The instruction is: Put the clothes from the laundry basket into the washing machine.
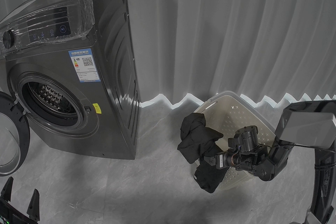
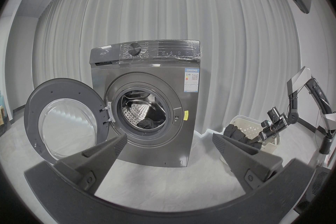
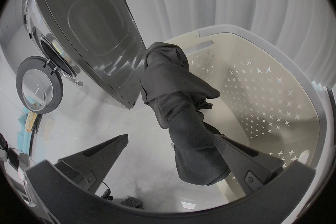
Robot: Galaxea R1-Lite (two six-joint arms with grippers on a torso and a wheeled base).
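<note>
One black garment (image 1: 197, 140) hangs over the rim of the laundry basket (image 1: 245, 112) on the side facing the washing machine (image 1: 87, 95), part of it inside and part spilling toward the floor. The right gripper (image 3: 169, 138) is at the garment with its fingers spread wide. The cloth lies between them against one finger, not yet pinched. The left gripper (image 2: 168, 136) is also wide open and empty, low in front of the machine, whose door (image 1: 12, 137) stands swung open. A dark piece (image 2: 147, 124) lies in the drum. For a good grab, I would push onto the thick bunched part rather than a loose edge. Then close fully and lift until the hanging tail clears the rim.
</note>
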